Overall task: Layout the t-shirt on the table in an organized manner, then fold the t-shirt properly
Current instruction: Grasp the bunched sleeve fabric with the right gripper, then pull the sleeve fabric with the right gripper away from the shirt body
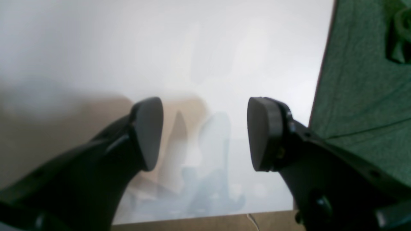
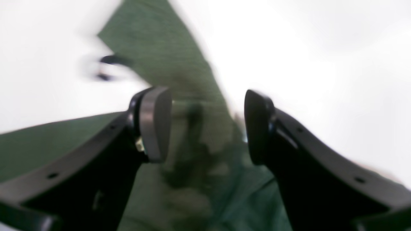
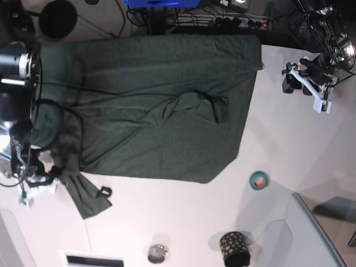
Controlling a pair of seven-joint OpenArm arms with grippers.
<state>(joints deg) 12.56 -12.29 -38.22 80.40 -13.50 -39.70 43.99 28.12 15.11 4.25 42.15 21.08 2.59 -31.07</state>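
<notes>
Both grippers stand with pads apart and empty. Right gripper (image 2: 205,126) hangs over a sleeve of the t-shirt (image 3: 150,117), cloth lying loose between its pads, likely placed to tug that sleeve straight. Left gripper (image 1: 205,134) waits over bare table (image 3: 183,222) just beside the shirt's edge, clear of the work. One t-shirt lies mostly spread on the table, a raised wrinkle near its middle. Beside the shirt sit one roll of teal tape (image 3: 258,180), one spotted black cup (image 3: 235,248) and one small metal ring (image 3: 158,253).
</notes>
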